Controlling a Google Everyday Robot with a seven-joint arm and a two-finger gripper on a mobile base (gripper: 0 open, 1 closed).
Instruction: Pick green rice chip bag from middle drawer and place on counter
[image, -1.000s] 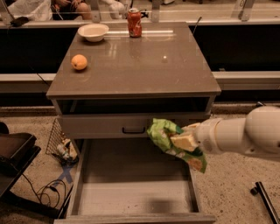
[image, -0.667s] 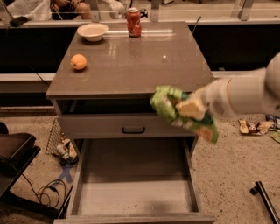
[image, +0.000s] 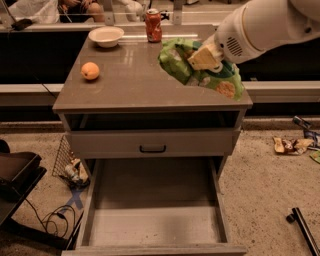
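The green rice chip bag (image: 186, 64) is crinkled bright green foil with tan chip pictures. My gripper (image: 202, 59) is shut on it and holds it in the air over the right part of the counter (image: 130, 80). The white arm reaches in from the upper right. A drawer (image: 155, 212) stands pulled out at the bottom of the cabinet, its flat grey floor bare. The bag hangs down toward the counter's right edge.
On the counter are an orange (image: 90, 70) at the left, a white bowl (image: 106, 35) at the back left and a red soda can (image: 153, 25) at the back. A closed drawer front with a black handle (image: 152, 148) sits above the open drawer. Wrappers (image: 291, 145) lie on the floor at right.
My gripper has lifted the bag from in front of the cabinet, above the open drawer, up and over the right side of the counter.
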